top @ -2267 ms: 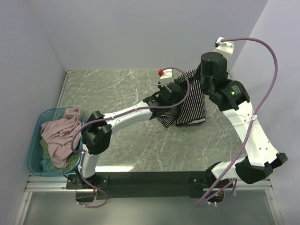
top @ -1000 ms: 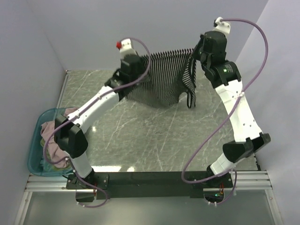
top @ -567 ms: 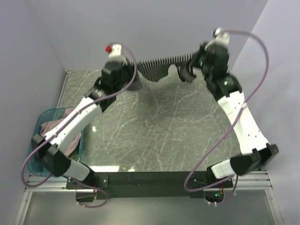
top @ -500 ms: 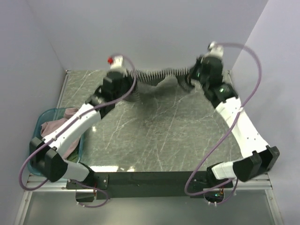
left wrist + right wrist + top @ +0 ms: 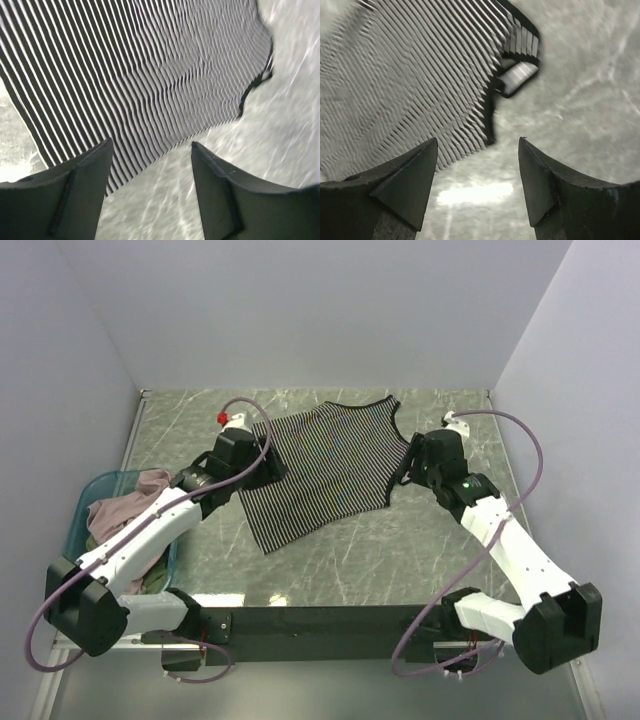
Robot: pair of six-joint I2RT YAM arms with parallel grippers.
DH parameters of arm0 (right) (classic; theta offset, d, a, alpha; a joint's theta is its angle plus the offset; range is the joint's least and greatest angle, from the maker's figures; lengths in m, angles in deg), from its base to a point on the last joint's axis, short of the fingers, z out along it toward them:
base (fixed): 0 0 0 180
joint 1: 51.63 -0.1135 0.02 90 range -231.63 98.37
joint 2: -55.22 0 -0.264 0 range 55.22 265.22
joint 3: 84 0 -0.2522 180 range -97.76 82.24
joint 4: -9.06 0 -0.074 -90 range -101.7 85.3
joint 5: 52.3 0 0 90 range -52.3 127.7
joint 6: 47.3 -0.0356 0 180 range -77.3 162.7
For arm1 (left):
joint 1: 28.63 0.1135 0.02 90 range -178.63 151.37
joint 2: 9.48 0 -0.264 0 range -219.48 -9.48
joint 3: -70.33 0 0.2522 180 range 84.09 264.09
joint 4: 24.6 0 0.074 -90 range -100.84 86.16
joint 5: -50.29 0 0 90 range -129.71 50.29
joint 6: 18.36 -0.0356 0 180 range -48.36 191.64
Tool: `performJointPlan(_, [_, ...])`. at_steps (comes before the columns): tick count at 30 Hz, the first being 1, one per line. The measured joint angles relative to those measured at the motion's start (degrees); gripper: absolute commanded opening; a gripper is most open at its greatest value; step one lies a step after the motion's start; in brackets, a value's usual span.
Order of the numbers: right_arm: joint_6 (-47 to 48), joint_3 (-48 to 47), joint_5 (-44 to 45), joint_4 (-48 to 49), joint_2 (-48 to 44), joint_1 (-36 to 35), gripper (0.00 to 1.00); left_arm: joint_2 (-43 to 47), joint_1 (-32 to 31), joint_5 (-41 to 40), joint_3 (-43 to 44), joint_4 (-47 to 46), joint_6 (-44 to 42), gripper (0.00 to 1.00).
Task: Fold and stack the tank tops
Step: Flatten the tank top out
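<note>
- Grey marbled surface floors a plain walled booth, and both arms reach in from its near edge.
- Striped tank top lies spread flat toward the middle of the far edge. It sits askew to the edges and is not yet folded.
- Teal tub sits at the left edge, holding a bunched pink tank top.
- Left gripper hangs over the striped top's left side edge, jaws apart and gripping nothing.
- Right gripper hangs just off the right armhole, likewise spread and empty.
- Shoulder strap near the right gripper looks curled over. Folding across it would likely leave a lump, and the skew could make the folds crooked.
</note>
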Motion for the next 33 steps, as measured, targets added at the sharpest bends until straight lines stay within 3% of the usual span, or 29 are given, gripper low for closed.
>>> performJointPlan(5, [-2.1, 1.4, 0.4, 4.8, 1.9, -2.2, 0.72, -2.4, 0.9, -2.7, 0.6, 0.3, 6.0, 0.52])
performJointPlan(14, [-4.6, 1.5, 2.8, 7.7, 20.2, 1.6, 0.7, -4.5, 1.2, -0.4, -12.3, 0.1, 15.9, 0.49])
performJointPlan(22, [-7.0, -4.2, 3.4, 10.1, 25.9, 10.0, 0.51, -2.6, 1.2, 3.4, -16.5, -0.7, 17.6, 0.41])
performJointPlan(33, [-7.5, -13.1, 3.4, 8.9, 35.5, 12.8, 0.51, -8.3, 0.4, 3.1, -16.5, -0.7, 18.0, 0.41])
